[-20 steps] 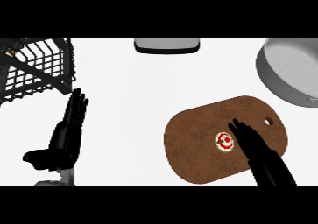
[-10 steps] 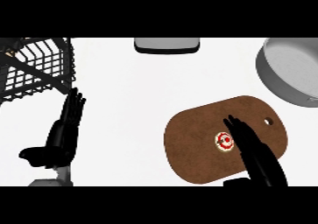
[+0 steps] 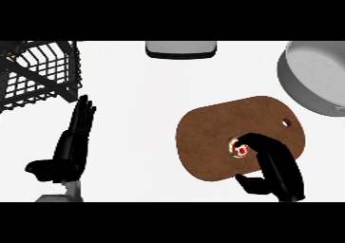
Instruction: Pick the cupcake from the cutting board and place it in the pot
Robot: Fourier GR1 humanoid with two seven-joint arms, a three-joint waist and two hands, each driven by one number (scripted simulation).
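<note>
Cupcake (image 3: 239, 149) on the cutting board (image 3: 217, 128) sits under the right hand's (image 3: 276, 163) curled fingers.

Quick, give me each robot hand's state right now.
Left robot hand: open, holding nothing.
Right robot hand: fingers curling over the cupcake on the cutting board.

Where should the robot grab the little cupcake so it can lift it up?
Probably by its round sides, coming from above. The cupcake sits low on the cutting board, with flat board all around it, and the right hand already curls over it from its right.
</note>
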